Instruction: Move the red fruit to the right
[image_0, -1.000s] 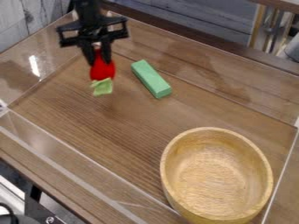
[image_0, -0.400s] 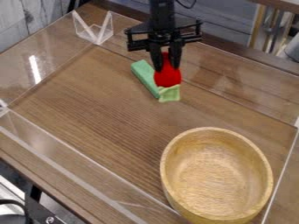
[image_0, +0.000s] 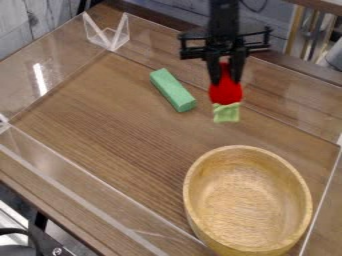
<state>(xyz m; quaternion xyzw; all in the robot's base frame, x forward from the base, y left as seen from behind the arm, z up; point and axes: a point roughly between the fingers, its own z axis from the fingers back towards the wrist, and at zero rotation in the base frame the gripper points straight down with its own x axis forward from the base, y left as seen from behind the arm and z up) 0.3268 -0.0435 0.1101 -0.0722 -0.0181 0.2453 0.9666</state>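
Observation:
The red fruit (image_0: 225, 97) is a small red strawberry with a light green leafy cap pointing down. It hangs above the wooden table, right of the flat green block (image_0: 173, 89). My black gripper (image_0: 223, 76) comes down from the top of the camera view and is shut on the upper end of the red fruit. The fruit sits above and behind the wooden bowl (image_0: 249, 203), apart from it.
The large wooden bowl fills the near right of the table. A clear plastic wall (image_0: 54, 60) borders the left and back, with a small clear bracket (image_0: 104, 32) at the back left. Grey furniture stands behind.
The gripper has carried the red fruit from left of the green block across it to its right side. The block and bowl have not moved.

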